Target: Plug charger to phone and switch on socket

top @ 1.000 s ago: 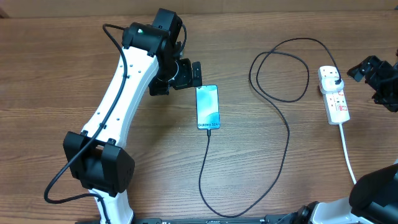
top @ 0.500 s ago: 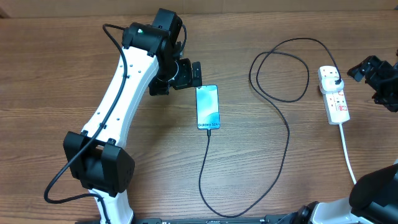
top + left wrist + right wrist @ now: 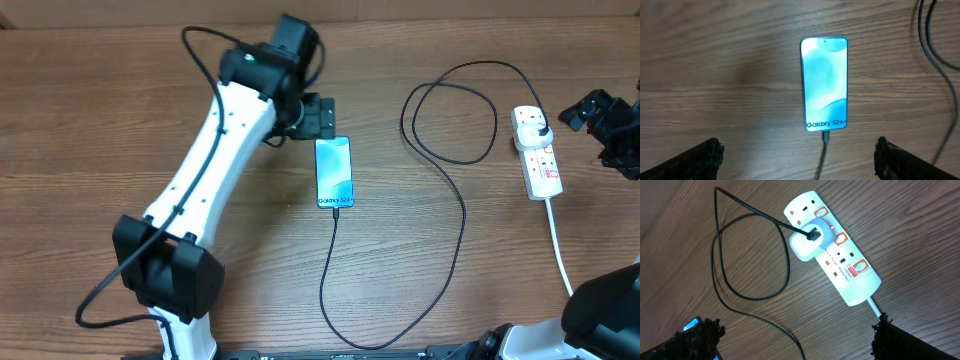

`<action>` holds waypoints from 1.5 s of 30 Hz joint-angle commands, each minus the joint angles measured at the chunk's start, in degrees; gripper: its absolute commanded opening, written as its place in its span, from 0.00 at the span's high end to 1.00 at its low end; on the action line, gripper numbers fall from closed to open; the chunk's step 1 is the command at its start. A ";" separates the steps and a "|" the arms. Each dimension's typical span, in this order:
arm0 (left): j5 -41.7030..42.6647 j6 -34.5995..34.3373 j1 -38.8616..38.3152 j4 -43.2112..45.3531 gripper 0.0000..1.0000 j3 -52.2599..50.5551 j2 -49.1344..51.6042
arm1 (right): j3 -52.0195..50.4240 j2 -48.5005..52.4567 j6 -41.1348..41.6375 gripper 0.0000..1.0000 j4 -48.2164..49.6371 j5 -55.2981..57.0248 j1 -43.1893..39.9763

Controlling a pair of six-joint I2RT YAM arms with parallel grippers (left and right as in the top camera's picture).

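The phone [image 3: 334,172] lies flat mid-table, its teal screen lit [image 3: 824,85]. The charger [image 3: 463,215], a thin black cable, runs from the phone's near end [image 3: 826,136], loops across the table and ends in a plug [image 3: 810,234] seated in the white socket [image 3: 832,245]. A small red light [image 3: 832,226] glows beside that plug. My left gripper [image 3: 320,114] hovers just beyond the phone's far end, open and empty [image 3: 800,161]. Just right of the socket [image 3: 537,150], my right gripper [image 3: 590,112] hangs above the table, open with nothing between its fingers [image 3: 797,341].
The socket's white cord [image 3: 560,245] runs toward the near right edge of the wooden table [image 3: 120,120]. The black cable makes a wide loop [image 3: 450,110] left of the socket. My left arm [image 3: 215,170] stretches diagonally over the left half.
My left arm has swung a little to the right and farther back, carrying its open gripper closer to the phone's far end. The right arm, phone and cable have not moved.
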 commanded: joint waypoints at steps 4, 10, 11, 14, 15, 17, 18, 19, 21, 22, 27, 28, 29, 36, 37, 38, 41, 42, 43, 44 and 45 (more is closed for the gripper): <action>-9.18 2.14 -4.20 6.08 0.00 -9.20 -12.92 | 0.98 -0.70 0.22 0.00 0.13 0.20 0.20; -8.81 2.16 -3.74 18.29 0.00 -33.03 -29.33 | 0.98 -0.70 0.22 0.00 0.13 0.20 0.20; -8.87 2.14 -3.72 18.53 0.00 -34.77 -31.23 | 0.98 -0.70 0.22 0.00 0.13 0.20 0.20; -9.70 2.16 -3.69 21.99 0.00 -40.89 -39.93 | 0.98 -0.70 0.22 0.00 0.13 0.20 0.20; -9.68 2.16 -3.63 23.61 0.00 -42.40 -42.21 | 0.98 -0.70 0.22 0.00 0.13 0.20 0.20; -9.38 2.14 -3.06 25.90 0.00 -44.59 -45.42 | 0.98 -0.70 0.22 0.00 0.13 0.20 0.20; -8.72 2.14 -2.19 27.52 0.00 -46.31 -47.76 | 0.98 -0.70 0.22 0.00 0.13 0.20 0.20; -8.44 2.14 -1.62 28.44 0.00 -47.30 -48.85 | 0.98 -0.70 0.22 0.00 0.11 0.20 0.20; -6.19 2.14 1.36 31.58 0.00 -50.95 -52.11 | 0.98 -0.70 0.22 0.00 0.13 0.20 0.20; -4.85 2.14 2.78 32.87 0.00 -52.46 -53.20 | 0.98 -0.70 0.22 0.00 0.13 0.20 0.20; 8.52 5.07 12.11 44.78 0.00 -65.33 -61.48 | 0.98 -0.70 0.22 0.00 0.13 0.20 0.20; 11.08 6.40 13.27 48.11 0.00 -68.37 -64.04 | 0.98 -0.70 0.22 0.00 0.13 0.20 0.20; 13.35 7.87 14.10 52.28 0.00 -72.28 -67.78 | 0.98 -0.70 0.22 0.00 0.13 0.20 0.20; 13.27 9.92 16.22 65.29 0.00 -87.34 -87.80 | 0.98 -0.70 0.22 0.00 0.13 0.20 0.20; 13.29 10.10 16.79 66.20 0.00 -88.59 -89.50 | 0.98 -0.70 0.22 0.00 0.13 0.20 0.20; 13.27 10.10 17.38 67.34 0.00 -89.88 -91.21 | 0.98 -0.70 0.22 0.00 0.13 0.20 0.20; 12.83 10.05 19.15 72.13 0.00 -94.97 -96.54 | 0.98 -0.70 0.22 0.00 0.13 0.20 0.20; 12.83 10.05 19.50 73.31 0.00 -96.39 -98.03 | 0.98 -0.70 0.22 0.00 0.13 0.20 0.20; 12.76 10.05 19.85 74.49 0.00 -97.81 -99.62 | 0.98 -0.70 0.22 0.00 0.13 0.20 0.20; 12.13 10.01 20.22 75.93 0.00 -99.65 -101.81 | 0.98 -0.70 0.22 0.00 0.13 0.20 0.20; 11.72 10.01 20.41 76.94 0.00 -100.87 -103.34 | 0.98 -0.70 0.22 0.00 0.13 0.20 0.20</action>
